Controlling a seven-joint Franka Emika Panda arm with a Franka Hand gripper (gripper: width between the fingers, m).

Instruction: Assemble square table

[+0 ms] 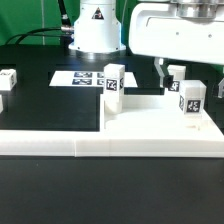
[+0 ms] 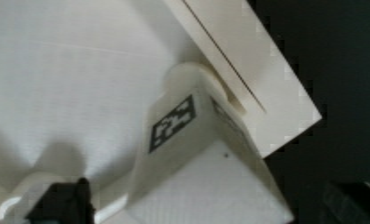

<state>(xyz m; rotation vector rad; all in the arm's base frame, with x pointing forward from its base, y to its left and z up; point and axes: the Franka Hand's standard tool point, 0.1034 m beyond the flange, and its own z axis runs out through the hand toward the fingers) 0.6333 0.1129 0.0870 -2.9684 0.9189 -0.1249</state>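
I see the gripper point(image 1: 187, 70) open above the square slab point(image 1: 145, 115), jaws wide, gripping nothing, front leg point(image 1: 177, 79) between them, rear leg point(image 1: 191, 100) upright on the slab

A robotics lab: arm base point(image 1: 95, 28), tag-printed marker board point(image 1: 68, 77), black table point(image 1: 100, 195).
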